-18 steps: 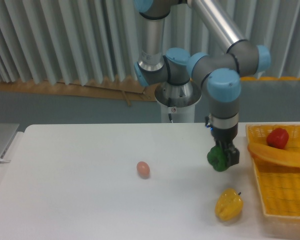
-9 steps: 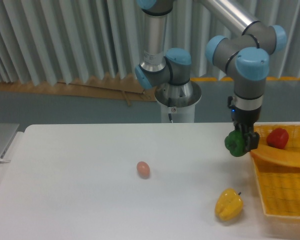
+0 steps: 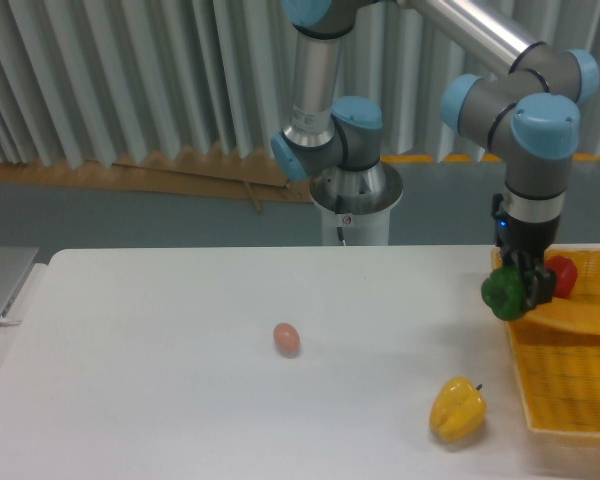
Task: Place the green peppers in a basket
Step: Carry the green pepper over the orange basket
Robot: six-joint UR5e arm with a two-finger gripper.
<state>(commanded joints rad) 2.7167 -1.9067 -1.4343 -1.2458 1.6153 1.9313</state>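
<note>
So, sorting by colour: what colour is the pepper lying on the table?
Yellow bell pepper, clearest in the fixed camera.

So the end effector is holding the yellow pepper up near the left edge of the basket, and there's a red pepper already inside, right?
Not quite. The end effector holds the green pepper, not the yellow one. The yellow pepper lies on the table. The rest stands: the held pepper is up by the left edge of the basket, with the red pepper inside. The fixed camera shows this.

1. Silver-grey cylindrical arm tubes with a metallic sheen.
2. Grey joint housings with light-blue round caps.
3. A flared silver base.
4. A dark wrist section above the black pincer.
</note>
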